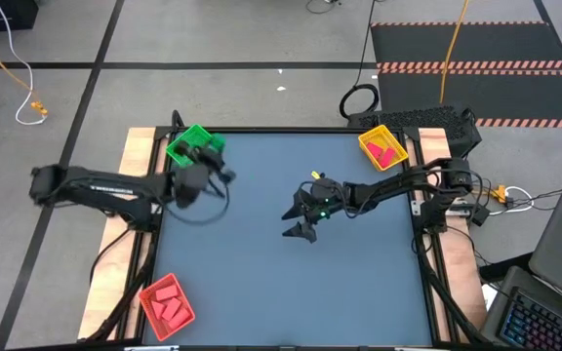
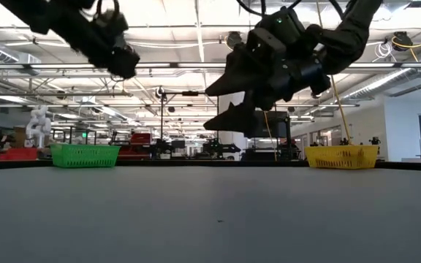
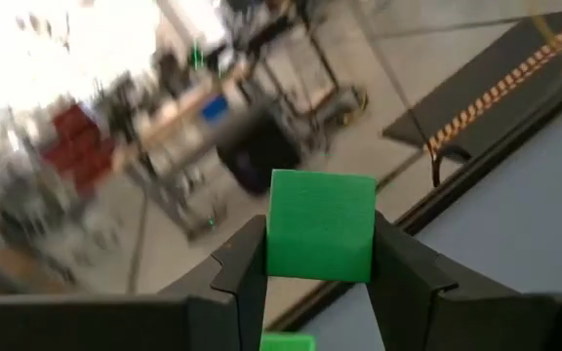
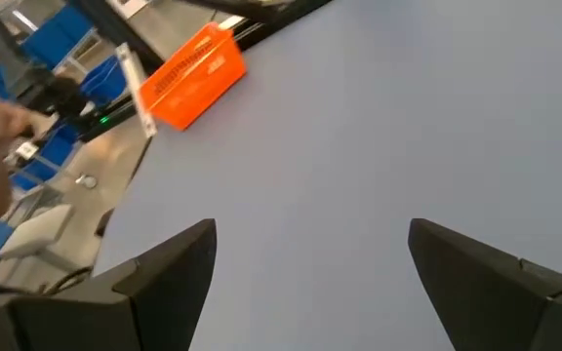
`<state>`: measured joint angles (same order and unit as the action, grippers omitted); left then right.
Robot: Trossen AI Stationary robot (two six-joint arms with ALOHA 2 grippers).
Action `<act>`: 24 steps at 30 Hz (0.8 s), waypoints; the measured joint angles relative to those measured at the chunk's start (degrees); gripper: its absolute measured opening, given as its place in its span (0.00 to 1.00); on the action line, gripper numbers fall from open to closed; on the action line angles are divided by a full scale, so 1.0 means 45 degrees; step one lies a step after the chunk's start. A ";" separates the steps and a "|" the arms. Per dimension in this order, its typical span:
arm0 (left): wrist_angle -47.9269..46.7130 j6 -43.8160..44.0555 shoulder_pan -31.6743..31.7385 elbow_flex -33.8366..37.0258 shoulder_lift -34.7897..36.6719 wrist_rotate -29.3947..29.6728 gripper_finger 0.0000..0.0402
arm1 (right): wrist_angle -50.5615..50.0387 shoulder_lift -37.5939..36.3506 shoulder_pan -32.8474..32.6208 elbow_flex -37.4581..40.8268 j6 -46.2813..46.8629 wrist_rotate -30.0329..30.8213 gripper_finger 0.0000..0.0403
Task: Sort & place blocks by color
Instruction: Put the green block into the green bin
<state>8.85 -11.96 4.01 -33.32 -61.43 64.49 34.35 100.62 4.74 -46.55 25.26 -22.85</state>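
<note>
Green block (image 3: 320,226) in left claw (image 3: 320,283) grip nr green tray (image 1: 195,146) edge; right claw (image 1: 303,222) open mid-table.

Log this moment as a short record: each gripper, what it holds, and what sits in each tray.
left gripper: shut on green block, raised near the green tray
right gripper: open, empty, above mid-table
green tray: contents hidden by the left arm
yellow tray: pink-red blocks
red tray: pink-red blocks
table: no loose blocks visible
</note>
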 joint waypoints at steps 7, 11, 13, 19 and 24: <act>-0.4619 0.4153 0.5277 0.0000 0.1170 -0.5295 0.34 | 0.0024 -0.0609 -0.0330 0.0330 0.0002 -0.0570 0.82; -0.5845 0.4837 0.7184 0.0005 0.0995 -0.7433 0.34 | 0.0006 -0.1066 -0.0415 0.0448 -0.0135 -0.0624 0.82; -0.6242 0.4873 0.7686 0.0005 0.0903 -0.7651 0.34 | -0.0039 -0.1261 -0.0415 0.0448 -0.0204 -0.0631 0.82; -0.6673 0.4879 0.8311 0.0005 0.0648 -0.8562 0.34 | -0.0182 -0.1629 -0.0415 0.0448 -0.0295 -0.0646 0.82; -0.7069 0.5033 0.8320 0.0005 0.0647 -0.8909 0.53 | -0.0232 -0.1676 -0.0415 0.0448 -0.0432 -0.0651 0.82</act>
<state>-22.96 10.69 41.45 -33.30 -58.52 24.40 33.31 93.08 2.87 -44.53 23.31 -25.78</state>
